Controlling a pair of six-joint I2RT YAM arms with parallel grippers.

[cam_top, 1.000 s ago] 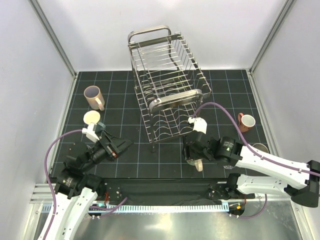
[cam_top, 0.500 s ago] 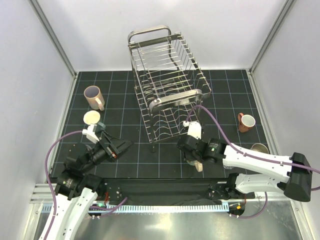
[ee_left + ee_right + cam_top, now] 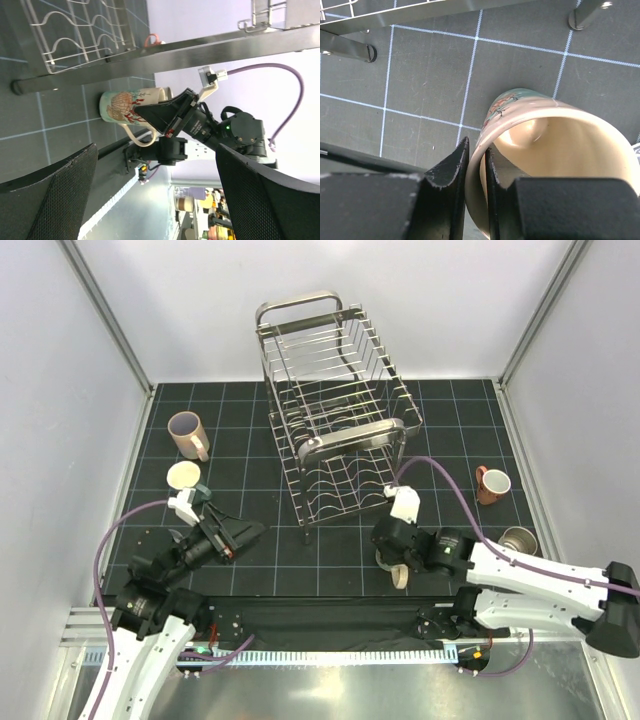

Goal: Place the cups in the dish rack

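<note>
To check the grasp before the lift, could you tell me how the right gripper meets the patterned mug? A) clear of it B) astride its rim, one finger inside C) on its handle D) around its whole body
B: the right wrist view shows the right gripper straddling the wall of the patterned mug, one finger inside and one outside.

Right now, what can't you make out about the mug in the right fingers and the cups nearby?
Top view: painted mug mostly under the right arm; only its handle shows.
Right wrist view: right fingers pinch its wall; handle out of frame, near rim cut off by the bottom edge.
Top view: cup near the right edge half covered by the right arm; glass or ceramic unclear.
</note>
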